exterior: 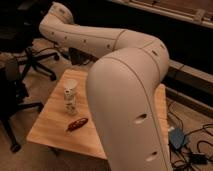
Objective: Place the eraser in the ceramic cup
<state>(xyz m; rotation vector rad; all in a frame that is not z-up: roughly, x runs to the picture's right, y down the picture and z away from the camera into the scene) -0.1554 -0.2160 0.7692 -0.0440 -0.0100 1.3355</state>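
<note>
I am not seeing the gripper; the arm is covering it, probably beyond and right of the ceramic cup, so I cannot tell its state. The eraser is hiding there too. I am judging this as the carrying step; the next move is a carry above the cup.

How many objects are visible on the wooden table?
2: a white cup standing left of centre, and a small red item lying before it. The arm may hide others; the gripper is unseen.
</note>
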